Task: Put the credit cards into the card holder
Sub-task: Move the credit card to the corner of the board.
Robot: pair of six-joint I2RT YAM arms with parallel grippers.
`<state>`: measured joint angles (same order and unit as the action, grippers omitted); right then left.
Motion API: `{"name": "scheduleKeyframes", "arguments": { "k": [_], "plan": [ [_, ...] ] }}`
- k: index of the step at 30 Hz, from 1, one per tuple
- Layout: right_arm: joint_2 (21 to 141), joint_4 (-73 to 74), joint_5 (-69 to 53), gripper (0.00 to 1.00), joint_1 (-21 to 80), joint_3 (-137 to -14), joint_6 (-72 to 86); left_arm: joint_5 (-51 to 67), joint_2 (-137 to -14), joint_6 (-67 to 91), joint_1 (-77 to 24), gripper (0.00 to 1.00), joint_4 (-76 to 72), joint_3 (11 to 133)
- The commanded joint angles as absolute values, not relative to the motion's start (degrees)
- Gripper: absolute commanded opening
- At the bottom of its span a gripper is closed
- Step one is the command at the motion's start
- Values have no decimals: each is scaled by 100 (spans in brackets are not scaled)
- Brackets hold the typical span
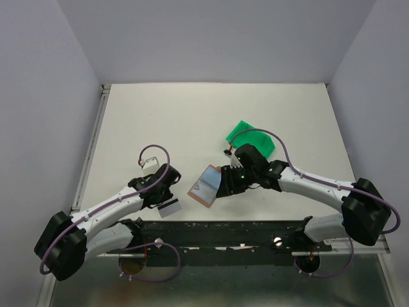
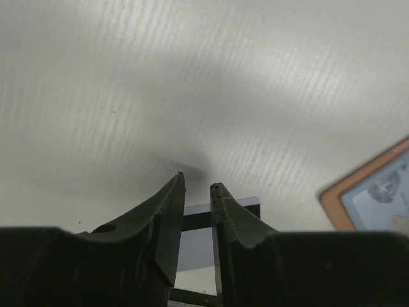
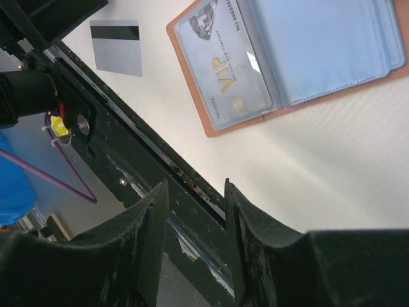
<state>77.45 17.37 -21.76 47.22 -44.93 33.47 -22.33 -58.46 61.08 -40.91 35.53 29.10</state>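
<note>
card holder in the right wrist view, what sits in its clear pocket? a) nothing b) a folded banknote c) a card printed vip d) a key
c: the card holder lies open on the table and the vip card shows through the clear pocket on one side.

Right gripper (image 3: 196, 188) hangs over the table, short of the dark rail (image 3: 128, 160) at its near edge, jaws apart, nothing between them. Beside it on the white table (image 3: 332, 173) the card holder (image 3: 319, 51) lies spread open, tan rim, pale blue inside. One credit card (image 3: 223, 70) marked VIP sits in its clear pocket. Off to the left, apart from the holder, a grey card (image 3: 116, 46) with a black stripe lies flat. A purple cable (image 3: 57, 169) loops below the rail.
</note>
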Motion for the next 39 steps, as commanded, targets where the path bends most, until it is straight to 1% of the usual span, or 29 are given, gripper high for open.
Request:
{"name": "scheduleKeyframes", "arguments": {
  "k": [1,3,4,9,18,28,39],
  "plan": [
    [7620,1556,-2311,49,4702,-4360,3428,-2496,-5854,6363,-3946,38,3920,2716],
    [7611,1547,-2312,49,4711,-4351,3428,-2522,-5854,6486,-3946,38,3999,2655],
    [7603,1556,-2320,49,4702,-4351,3436,-2514,-5862,6486,-3955,35,3990,2628],
    [7550,1538,-2347,49,4702,-4386,3463,-2557,-6108,6618,-4051,38,4288,2838],
    [7374,1556,-2347,49,4711,-4333,3489,-2575,-6328,6952,-4587,38,4807,3129],
    [7260,1626,-2329,49,4702,-4298,3445,-2373,-6495,7022,-4948,37,4729,3252],
    [7233,1670,-2294,49,4702,-4271,3428,-2039,-6873,7426,-5659,35,4298,3278]
  ]
}}
